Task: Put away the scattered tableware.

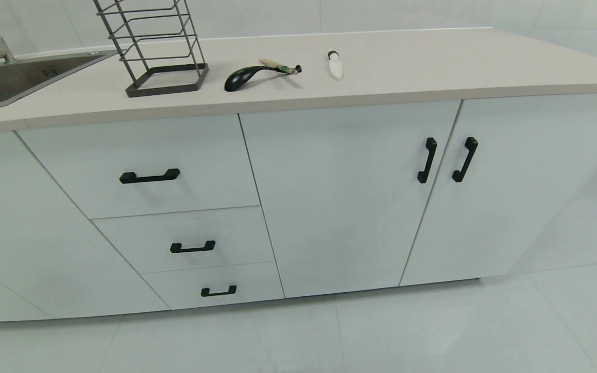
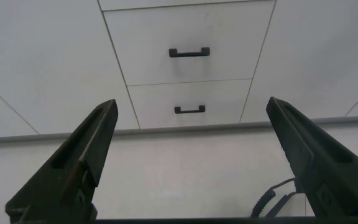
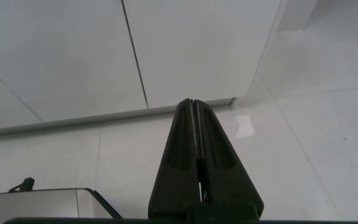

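Plainly, the coming move turns on height: the tableware lies up on the table (image 1: 407,62), while both claws hang well above the height of the table top. The black spoon (image 1: 246,76) lies just right of the wire rack (image 1: 166,85), bowl toward the rack, handle running away from it along the table. A small wood-and-green piece (image 1: 280,66) lies at the handle's far end (touching or merely crossing it, I cannot tell). A white piece (image 1: 335,66) lies farther from the rack again, its long axis running front to back. The left claw (image 2: 190,106) is spread wide, facing the drawers (image 2: 229,37) below the rack, so I judge it nearer the spoon. The right claw (image 3: 193,102) is pressed closed on nothing. The rack's top is cut off, and what the two small pieces are is hard to make out.
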Available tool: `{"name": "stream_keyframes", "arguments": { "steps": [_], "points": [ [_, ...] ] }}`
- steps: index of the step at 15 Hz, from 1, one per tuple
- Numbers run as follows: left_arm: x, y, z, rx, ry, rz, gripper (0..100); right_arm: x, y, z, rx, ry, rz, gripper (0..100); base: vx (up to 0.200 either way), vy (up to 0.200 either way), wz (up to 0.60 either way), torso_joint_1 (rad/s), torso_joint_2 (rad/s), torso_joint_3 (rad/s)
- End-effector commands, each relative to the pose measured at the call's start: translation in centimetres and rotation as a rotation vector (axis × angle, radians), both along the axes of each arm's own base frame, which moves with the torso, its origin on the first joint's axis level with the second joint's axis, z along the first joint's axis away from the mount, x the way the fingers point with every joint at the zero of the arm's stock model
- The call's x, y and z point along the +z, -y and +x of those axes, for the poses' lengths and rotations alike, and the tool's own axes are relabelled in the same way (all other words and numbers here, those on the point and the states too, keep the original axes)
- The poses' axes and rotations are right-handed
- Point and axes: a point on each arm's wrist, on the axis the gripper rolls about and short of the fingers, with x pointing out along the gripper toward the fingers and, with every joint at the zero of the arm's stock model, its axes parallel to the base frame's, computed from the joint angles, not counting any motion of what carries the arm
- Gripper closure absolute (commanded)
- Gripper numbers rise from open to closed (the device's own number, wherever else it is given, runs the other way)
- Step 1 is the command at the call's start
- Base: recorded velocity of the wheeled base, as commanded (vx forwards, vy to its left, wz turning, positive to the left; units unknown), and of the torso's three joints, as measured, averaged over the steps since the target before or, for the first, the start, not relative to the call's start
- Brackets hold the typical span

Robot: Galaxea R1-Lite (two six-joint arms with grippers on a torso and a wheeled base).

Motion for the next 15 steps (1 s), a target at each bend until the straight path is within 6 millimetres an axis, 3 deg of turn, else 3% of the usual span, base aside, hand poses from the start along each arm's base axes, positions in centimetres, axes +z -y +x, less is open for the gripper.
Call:
{"name": "stream_keyframes", "arguments": {
  "steps": [1,4,12,15],
  "points": [
    [0.00,0.00,0.00,0.001,0.001,0.002,0,-0.01,0.00,0.00,-0.002,-0.001,0.000,100,0.000,0.000,0.60,-0.002,0.00,0.002],
    [0.00,0.00,0.00,0.001,0.001,0.002,0,0.00,0.00,0.00,-0.001,0.000,-0.002,100,0.000,0.000,0.60,-0.001,0.00,0.004],
    [-0.01,0.00,0.00,0.001,-0.001,0.005,0,0.01,0.00,0.02,-0.001,-0.003,-0.002,100,0.000,0.000,0.00,0.000,0.00,0.000],
    [-0.01,0.00,0.00,0.001,-0.001,0.005,0,0.01,0.00,0.02,-0.002,-0.002,0.003,100,0.200,0.000,0.00,0.002,0.00,-0.001]
  ]
}}
